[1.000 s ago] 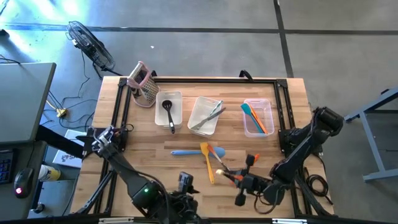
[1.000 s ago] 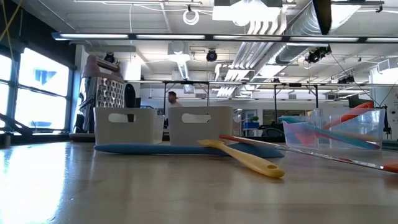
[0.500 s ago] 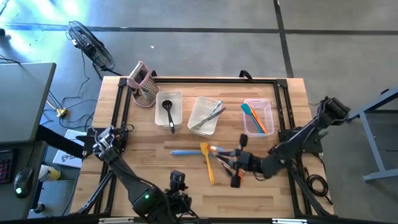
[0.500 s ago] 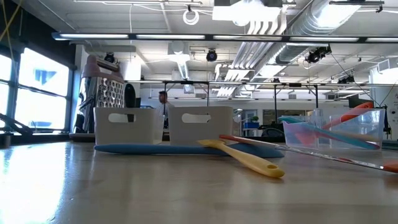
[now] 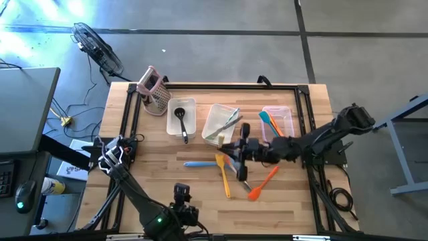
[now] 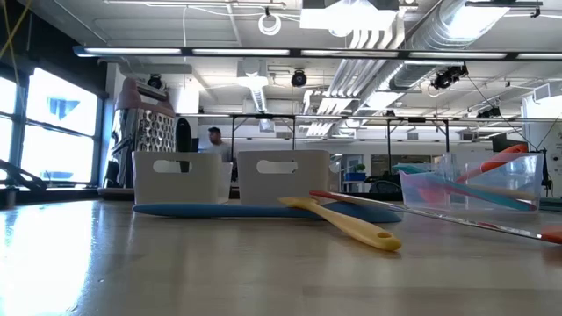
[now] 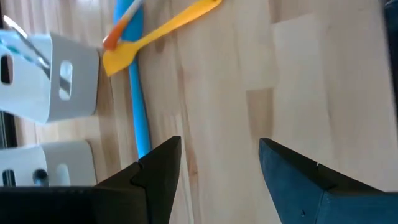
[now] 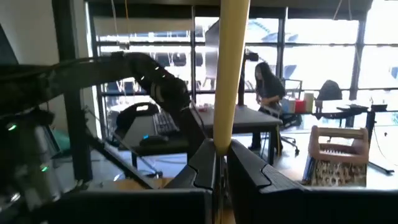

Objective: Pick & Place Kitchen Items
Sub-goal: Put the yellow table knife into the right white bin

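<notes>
The right pincer (image 8: 222, 149) is held above the middle of the counter (image 5: 154, 194), just near of the middle bin (image 5: 212, 128). Its fingers are pressed together on a slim pale yellow handle (image 8: 231, 68); which utensil this is cannot be told. The left pincer (image 7: 217, 149) is kept at the near edge of the counter, fingers apart, and nothing is held between them.

A blue spatula (image 5: 198, 163) and a yellow spatula (image 5: 223, 177) are seen lying on the counter left of the right pincer, their heads close together. An orange spatula (image 5: 262, 182) is lying to the right of them, nearer the edge. A black ladle (image 5: 182, 120) is placed in the left bin (image 5: 190, 104), metal tongs (image 5: 226, 124) in the middle bin. Teal and orange spatulas (image 5: 274, 127) are lying in the right bin (image 5: 289, 114).
</notes>
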